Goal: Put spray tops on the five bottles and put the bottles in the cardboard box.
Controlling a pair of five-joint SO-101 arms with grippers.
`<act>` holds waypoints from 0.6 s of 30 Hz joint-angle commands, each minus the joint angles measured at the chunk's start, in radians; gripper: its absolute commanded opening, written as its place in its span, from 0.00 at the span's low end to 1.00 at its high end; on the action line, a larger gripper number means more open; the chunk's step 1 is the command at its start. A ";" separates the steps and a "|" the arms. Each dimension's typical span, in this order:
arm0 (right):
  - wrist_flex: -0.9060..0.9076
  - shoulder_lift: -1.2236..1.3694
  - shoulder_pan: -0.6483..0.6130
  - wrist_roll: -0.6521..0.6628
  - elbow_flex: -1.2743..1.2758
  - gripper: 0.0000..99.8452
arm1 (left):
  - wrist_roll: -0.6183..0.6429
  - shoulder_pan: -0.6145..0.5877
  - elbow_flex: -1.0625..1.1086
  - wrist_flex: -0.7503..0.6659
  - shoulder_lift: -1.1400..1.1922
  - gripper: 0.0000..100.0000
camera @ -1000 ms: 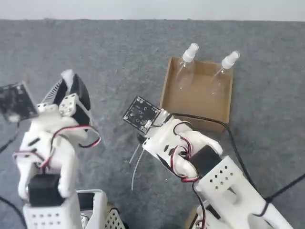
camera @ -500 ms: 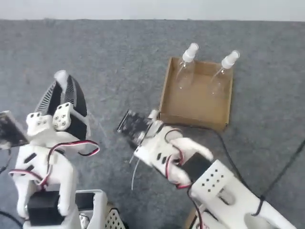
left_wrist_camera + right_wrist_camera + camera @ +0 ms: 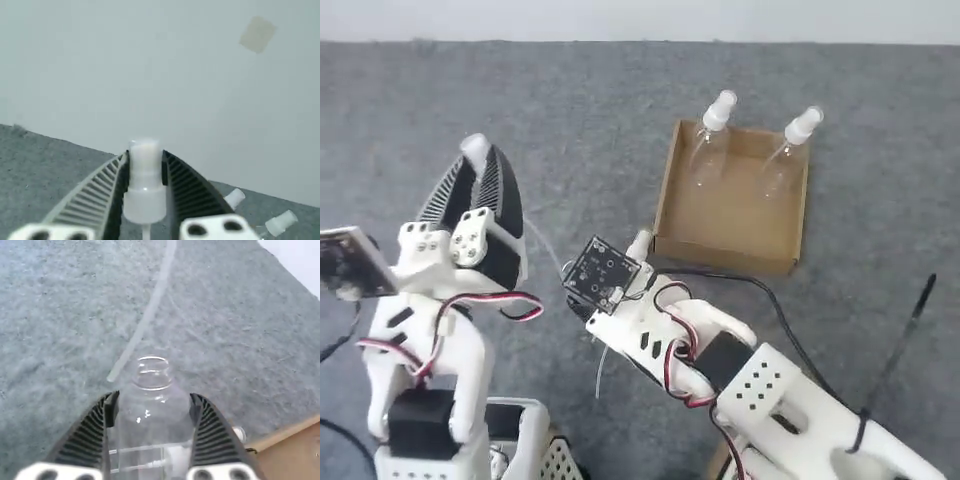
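Note:
My left gripper (image 3: pixel 145 155) is shut on a white spray top (image 3: pixel 144 186), held upright; its thin tube (image 3: pixel 145 315) hangs down in front of the bottle's mouth. In the high view that gripper (image 3: pixel 478 158) stands at the left with the spray top (image 3: pixel 474 149) at its tip. My right gripper (image 3: pixel 152 399) is shut on a clear bottle (image 3: pixel 151 390) with an open neck. Another white spray top pokes out beside the cardboard box (image 3: pixel 728 250). Two capped bottles (image 3: pixel 718 112) (image 3: pixel 802 125) stand at the box's far side.
Grey carpet (image 3: pixel 570 110) covers the table. A thin loose tube (image 3: pixel 606 362) lies on it beside the right arm. A black cable (image 3: pixel 790 330) runs from the right arm past the box's near edge. A corner of the box (image 3: pixel 295 440) is close to the held bottle.
The left gripper has risen a little with the spray top. The right wrist has drawn back and to the left, away from the box's near edge, still holding the bottle.

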 commanded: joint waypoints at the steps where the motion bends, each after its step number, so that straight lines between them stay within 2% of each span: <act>1: -0.024 -0.045 0.008 -0.012 -0.012 0.01 | 0.006 0.000 0.001 -0.078 -0.014 0.01; 5: -0.024 -0.045 0.008 -0.012 -0.011 0.01 | 0.005 0.000 0.024 -0.143 -0.012 0.01; 18: -0.024 -0.045 0.008 -0.012 -0.011 0.01 | -0.046 0.000 0.079 -0.181 -0.012 0.01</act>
